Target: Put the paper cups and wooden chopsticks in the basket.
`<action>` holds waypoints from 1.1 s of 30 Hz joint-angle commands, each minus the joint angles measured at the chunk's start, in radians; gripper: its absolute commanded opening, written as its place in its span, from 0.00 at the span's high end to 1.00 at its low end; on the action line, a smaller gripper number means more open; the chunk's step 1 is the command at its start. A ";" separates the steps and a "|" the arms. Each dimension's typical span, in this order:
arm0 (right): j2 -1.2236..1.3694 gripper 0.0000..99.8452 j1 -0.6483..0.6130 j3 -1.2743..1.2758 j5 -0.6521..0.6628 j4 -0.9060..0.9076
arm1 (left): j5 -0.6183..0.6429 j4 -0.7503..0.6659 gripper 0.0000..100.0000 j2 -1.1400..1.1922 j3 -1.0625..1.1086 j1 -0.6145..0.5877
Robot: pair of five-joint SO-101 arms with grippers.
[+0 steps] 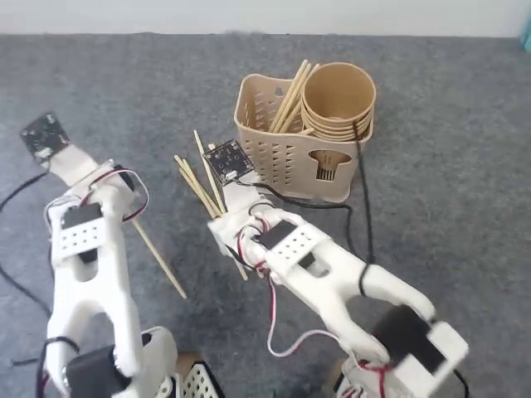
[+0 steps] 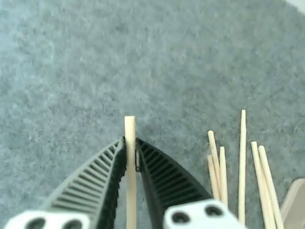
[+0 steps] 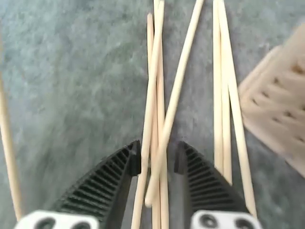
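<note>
Beside the basket, already holding the paper cups, right fingers straddle loose chopsticks, parted for gripping; farther left, left fingers pinch one chopstick for carrying.

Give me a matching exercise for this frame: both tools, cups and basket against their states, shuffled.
1. left tool
2. right tool
3. paper cups
4. basket

A. stacked inside the basket
B. open, straddling loose chopsticks
C. shut on one chopstick
D. standing on the grey carpet

Pairs: 1-C, 2-B, 3-A, 4-D
</note>
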 commanded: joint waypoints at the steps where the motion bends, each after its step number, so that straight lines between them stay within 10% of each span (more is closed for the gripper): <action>1: 0.084 0.85 0.025 -0.173 -0.008 -0.039 | -0.011 -0.078 0.99 -0.064 0.013 -0.012; 18: 0.736 0.91 0.085 -1.028 -0.005 0.329 | -0.017 -0.144 0.99 -0.063 0.047 -0.017; 33: 0.478 0.99 0.018 -1.105 -0.011 0.639 | -0.095 -0.226 0.99 -0.064 0.139 0.087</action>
